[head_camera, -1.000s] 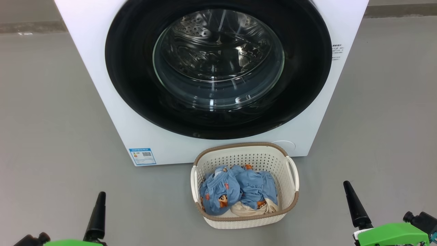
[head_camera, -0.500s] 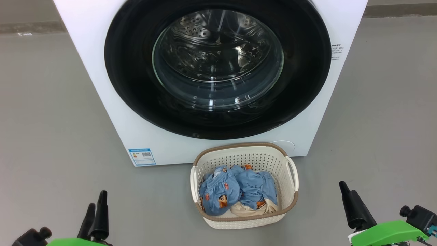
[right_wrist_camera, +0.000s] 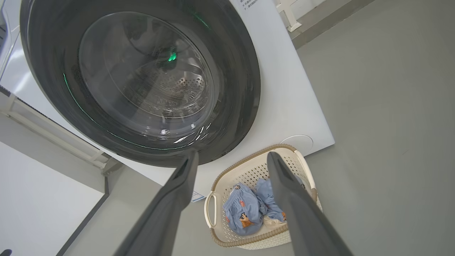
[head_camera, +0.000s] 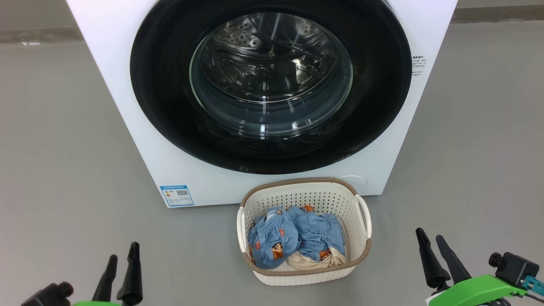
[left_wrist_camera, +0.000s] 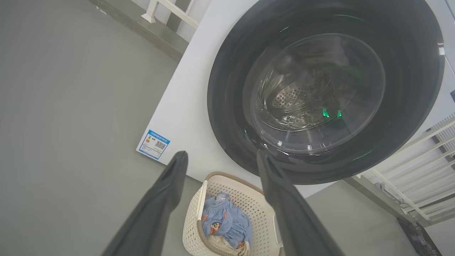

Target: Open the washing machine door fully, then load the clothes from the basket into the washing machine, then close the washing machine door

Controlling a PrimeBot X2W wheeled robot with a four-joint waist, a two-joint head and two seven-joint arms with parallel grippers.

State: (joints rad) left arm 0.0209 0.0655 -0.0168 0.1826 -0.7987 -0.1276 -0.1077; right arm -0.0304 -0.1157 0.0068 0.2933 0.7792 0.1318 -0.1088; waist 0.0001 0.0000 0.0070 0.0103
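– Looking ahead, you have the door (head_camera: 271, 74) shut flat on the machine (head_camera: 123, 85). Its black ring reaches almost to both side edges of the white front.

– And the basket?

– The basket (head_camera: 306, 197) stands on the floor (head_camera: 63, 148) close before the machine's lower edge, under the bottom of the ring and a little right of the middle. If it touches the front, I cannot tell. The clothes (head_camera: 293, 238) are all inside it, blue pieces over a cream one, below the brown rim.

– What do your grippers hold?

– Nothing. Your left gripper (head_camera: 123, 251) is low at the left with its two fingers apart. Your right gripper (head_camera: 429, 233) is low at the right, also spread and empty. Each one is well apart from the basket, one on each side of it.

– How much room do you have?

– Bare grey floor lies wide on both sides of the machine, and also between each gripper and the basket. A small blue label (head_camera: 177, 195) marks the lower left corner of the front. In the left wrist view a white railing (left_wrist_camera: 419, 156) shows past the machine's edge; how near it stands, I cannot tell.
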